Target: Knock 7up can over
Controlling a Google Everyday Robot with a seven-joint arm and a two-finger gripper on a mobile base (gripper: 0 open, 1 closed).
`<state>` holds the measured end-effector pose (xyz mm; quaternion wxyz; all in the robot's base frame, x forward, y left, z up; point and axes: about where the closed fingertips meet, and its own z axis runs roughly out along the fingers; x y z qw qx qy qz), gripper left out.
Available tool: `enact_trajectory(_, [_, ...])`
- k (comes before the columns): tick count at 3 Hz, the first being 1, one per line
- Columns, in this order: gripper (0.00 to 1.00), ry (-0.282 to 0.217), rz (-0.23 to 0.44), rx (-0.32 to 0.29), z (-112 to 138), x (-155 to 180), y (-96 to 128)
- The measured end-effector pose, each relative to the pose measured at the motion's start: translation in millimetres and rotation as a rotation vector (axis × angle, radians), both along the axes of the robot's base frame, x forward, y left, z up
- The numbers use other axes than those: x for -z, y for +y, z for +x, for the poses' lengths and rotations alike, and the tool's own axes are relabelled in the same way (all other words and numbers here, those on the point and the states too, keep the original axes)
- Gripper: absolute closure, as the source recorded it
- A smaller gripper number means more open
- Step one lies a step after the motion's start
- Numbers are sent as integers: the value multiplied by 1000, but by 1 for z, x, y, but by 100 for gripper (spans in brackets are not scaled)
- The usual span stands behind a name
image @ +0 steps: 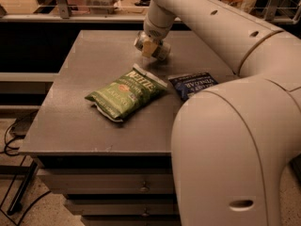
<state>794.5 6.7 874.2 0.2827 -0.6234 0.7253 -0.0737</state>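
Observation:
The 7up can (162, 51) is a small silvery-grey shape on the far middle of the grey table (80, 121), right at my gripper and partly hidden by it. I cannot tell whether the can stands upright or leans. My gripper (149, 47) hangs from the cream arm that reaches in from the right, low over the table and against the can, just behind the green chip bag.
A green chip bag (126, 92) lies flat in the middle of the table. A dark blue chip bag (193, 84) lies to its right, partly behind my arm's large shoulder (235, 149). A counter with a railing runs behind the table.

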Motion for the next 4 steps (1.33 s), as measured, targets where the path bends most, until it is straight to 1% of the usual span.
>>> enact_trajectory(1, [36,30,59,-9,-6,4,1])
enact_trajectory(2, [13,51,96,-18,-11,7,3])
enact_trajectory(3, [0,61,120,-25,-13,7,4])
enact_trajectory(4, [0,62,121,-26,-13,7,4])
